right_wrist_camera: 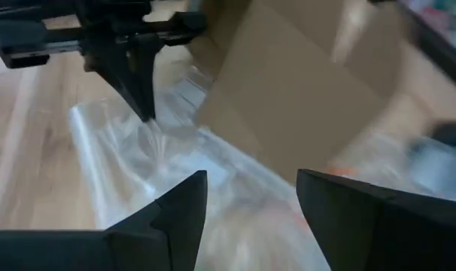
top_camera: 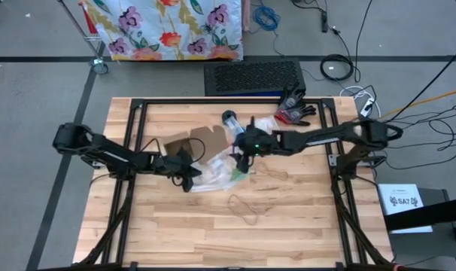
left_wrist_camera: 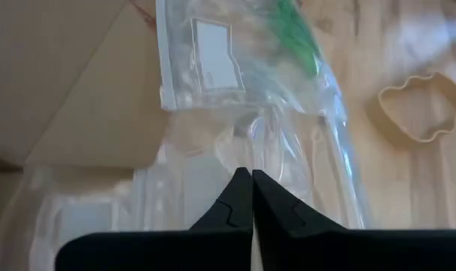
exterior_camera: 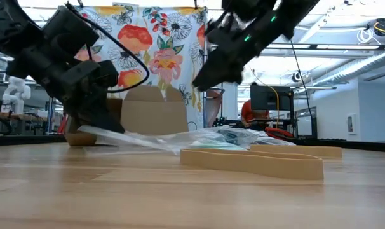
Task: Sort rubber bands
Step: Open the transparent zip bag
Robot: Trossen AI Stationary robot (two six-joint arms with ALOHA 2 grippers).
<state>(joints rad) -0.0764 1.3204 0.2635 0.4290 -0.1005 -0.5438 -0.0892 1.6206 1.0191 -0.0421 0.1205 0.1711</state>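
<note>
Clear plastic bags lie in a pile at the table's middle, and one holds green bands. Loose tan rubber bands lie on the wood: one near the front, which also shows in the low view, and one to the right. The front one also shows in the left wrist view. My left gripper is shut on a bag's left edge. My right gripper is open and hovers above the bags' right part, clear of them in the low view. My left gripper pinches the clear bag's film between its two shut fingertips, at the pile's left edge. The fingers slant down from the table's left. The film puckers at the tips. The rest of the bag lies on the table.
An open cardboard box lies just behind the bags. A clear cylinder and red-black gloves lie at the far side. There is bare wood toward the near edge.
</note>
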